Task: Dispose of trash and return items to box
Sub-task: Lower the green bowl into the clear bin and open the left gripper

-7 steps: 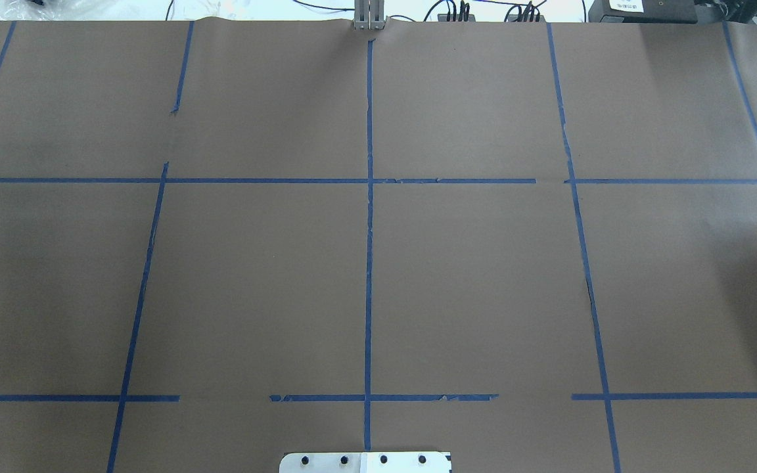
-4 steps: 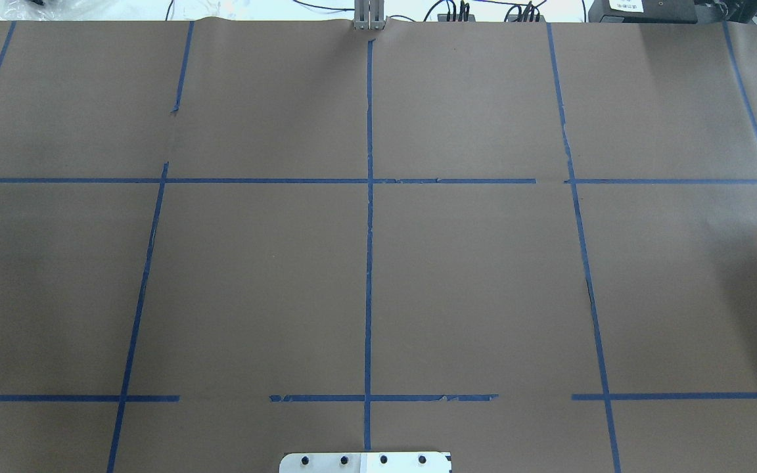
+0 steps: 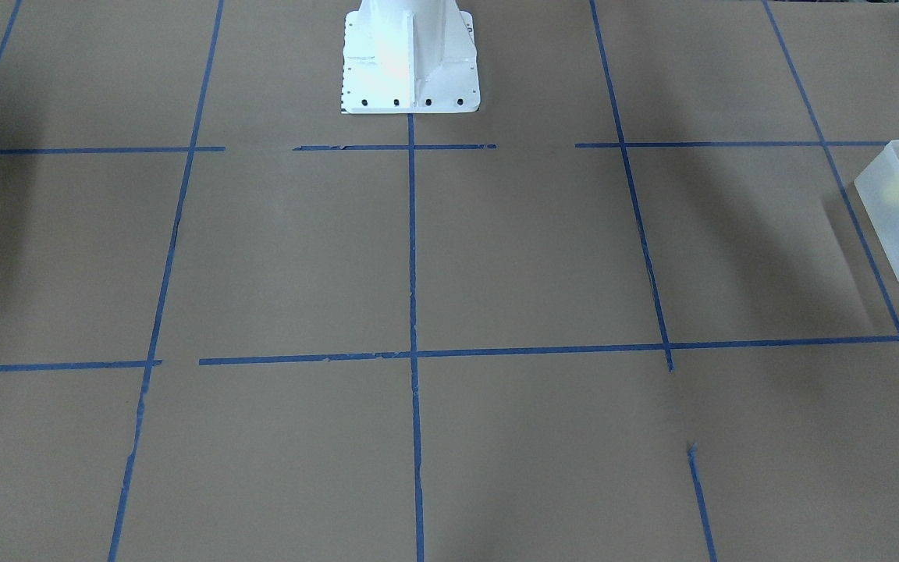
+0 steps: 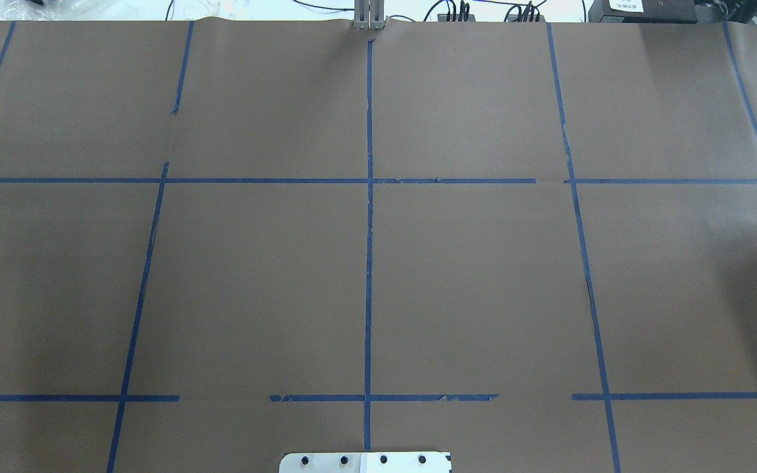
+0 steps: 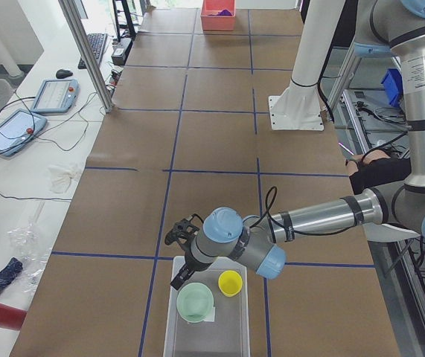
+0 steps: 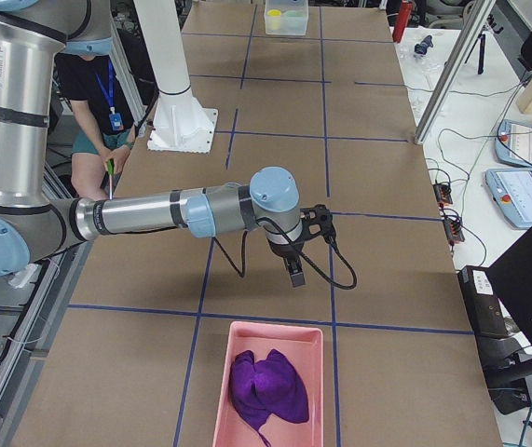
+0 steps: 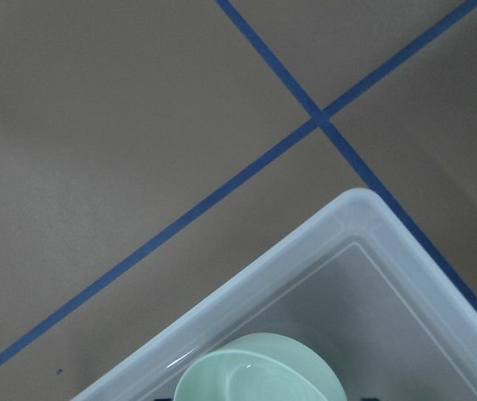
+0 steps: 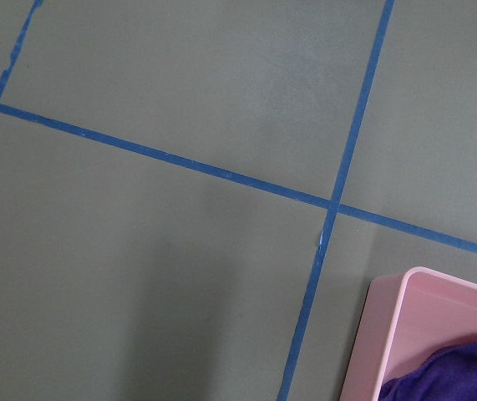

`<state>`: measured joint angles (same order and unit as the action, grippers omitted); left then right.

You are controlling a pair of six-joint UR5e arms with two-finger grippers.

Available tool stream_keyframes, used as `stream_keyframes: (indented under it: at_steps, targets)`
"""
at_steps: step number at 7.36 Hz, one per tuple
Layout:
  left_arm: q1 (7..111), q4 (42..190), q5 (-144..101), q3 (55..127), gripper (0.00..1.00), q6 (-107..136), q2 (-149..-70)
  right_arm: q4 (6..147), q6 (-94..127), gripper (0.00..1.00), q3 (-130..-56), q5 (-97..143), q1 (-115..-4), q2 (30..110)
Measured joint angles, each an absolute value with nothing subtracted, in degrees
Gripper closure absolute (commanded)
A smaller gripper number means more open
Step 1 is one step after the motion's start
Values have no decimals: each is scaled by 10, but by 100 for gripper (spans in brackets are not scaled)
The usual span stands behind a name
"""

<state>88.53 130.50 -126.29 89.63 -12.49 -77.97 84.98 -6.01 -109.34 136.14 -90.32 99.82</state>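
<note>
Checking the box first: a frosted, translucent white bin (image 5: 225,336), rectangular with straight walls and rounded corners, sat on the brown paper (image 4: 253,282) at the table end on the robot's left. Both items were inside it. The yellow cup (image 5: 231,282) was small, smooth plastic, mouth showing, toward the wall nearest the robot. The mint-green bowl (image 5: 196,302) was round, wider and lower, glossy, just beside the cup and apart from it.

I saw the left gripper (image 5: 180,274) hanging over the bin's corner beside the bowl, fingers pointing down. From this side view alone I couldn't tell how far its jaws were parted, or whether they held anything.

The right gripper (image 6: 295,273) hung above the paper, near the pink tray (image 6: 224,372) but short of its rim. I couldn't judge its jaw gap either.

The tray was smooth pink plastic with a crumpled purple cloth (image 6: 267,386) in it. Blue tape (image 4: 368,263) gridded the matte paper, torn in spots. The white metal base (image 3: 410,58) was bolted at the robot's edge of the table.
</note>
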Motion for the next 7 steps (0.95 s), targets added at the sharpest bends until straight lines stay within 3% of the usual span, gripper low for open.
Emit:
stream_keyframes:
  at_steps: [3, 7]
  targets:
    - [892, 1081, -1361, 994, 0, -79, -811, 852, -53, 0, -1090, 1361, -903, 996]
    - [904, 1021, -1421, 995, 0, -79, -751, 856, -51, 0, -1047, 1402, -904, 1017]
